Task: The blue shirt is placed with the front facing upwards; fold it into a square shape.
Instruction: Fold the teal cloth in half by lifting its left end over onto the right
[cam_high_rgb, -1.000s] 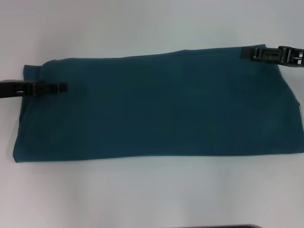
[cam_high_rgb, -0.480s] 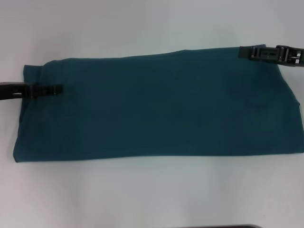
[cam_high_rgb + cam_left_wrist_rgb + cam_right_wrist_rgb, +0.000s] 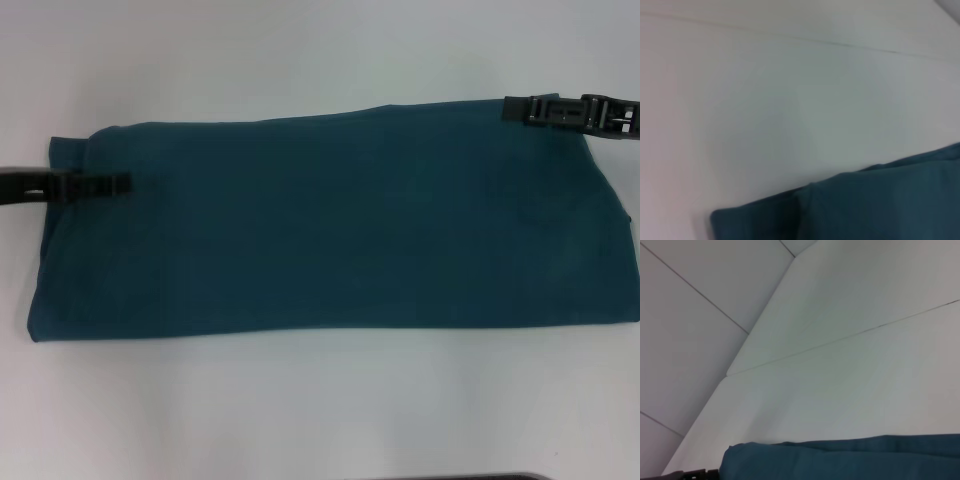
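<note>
white table (image 3: 300,60) – pale seamed surface

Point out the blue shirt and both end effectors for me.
blue shirt (image 3: 330,220): head view, middle of folded cloth.
left end effector (image 3: 118,185): head view, its tip.
right end effector (image 3: 515,110): head view, its tip.

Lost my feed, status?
Left gripper over shirt's left end, right gripper at far right corner. Blue shirt folded into long strip on table. Nothing blocking.
</note>
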`<state>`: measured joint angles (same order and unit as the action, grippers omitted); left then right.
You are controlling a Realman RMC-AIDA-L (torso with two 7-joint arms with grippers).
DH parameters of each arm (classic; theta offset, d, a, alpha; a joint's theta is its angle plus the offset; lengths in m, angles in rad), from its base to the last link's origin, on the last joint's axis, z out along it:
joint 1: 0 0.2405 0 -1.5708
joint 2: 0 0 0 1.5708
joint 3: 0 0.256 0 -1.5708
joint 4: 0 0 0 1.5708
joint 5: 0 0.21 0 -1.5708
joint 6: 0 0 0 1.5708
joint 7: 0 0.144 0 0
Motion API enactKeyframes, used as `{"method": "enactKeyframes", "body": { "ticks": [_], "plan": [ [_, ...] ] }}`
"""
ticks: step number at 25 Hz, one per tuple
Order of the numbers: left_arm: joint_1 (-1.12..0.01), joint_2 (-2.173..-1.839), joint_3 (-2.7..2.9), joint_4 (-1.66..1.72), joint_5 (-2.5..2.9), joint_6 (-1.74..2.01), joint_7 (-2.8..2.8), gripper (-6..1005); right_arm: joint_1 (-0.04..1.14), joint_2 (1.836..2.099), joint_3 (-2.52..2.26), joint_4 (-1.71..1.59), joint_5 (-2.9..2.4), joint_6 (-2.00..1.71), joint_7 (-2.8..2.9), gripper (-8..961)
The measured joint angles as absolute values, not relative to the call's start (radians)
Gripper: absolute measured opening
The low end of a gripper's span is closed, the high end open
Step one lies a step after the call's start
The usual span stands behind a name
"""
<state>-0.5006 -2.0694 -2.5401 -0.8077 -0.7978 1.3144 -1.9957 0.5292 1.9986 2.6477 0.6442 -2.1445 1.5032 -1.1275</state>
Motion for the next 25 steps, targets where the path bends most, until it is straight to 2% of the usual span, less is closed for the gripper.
{"method": "enactKeyframes", "body": {
  "ticks": [5,12,25],
  "plan": [
    [-0.488,-2.066,-2.544,-0.904,-0.793,1.39,-2.06,900,0.527,1.999,2.648,0.644,-2.135,1.503,-1.127,721],
    [-0.488,-2.028,-2.535,-0.943,-0.743,1.43,-2.202,899,0.525,1.997,2.648,0.645,-2.132,1.503,-1.131,721],
    [-0.58,-1.997,-2.531,-0.843,-0.597,1.448,-2.301,900,0.526,1.997,2.648,0.646,-2.118,1.503,-1.132,721]
  ]
}}
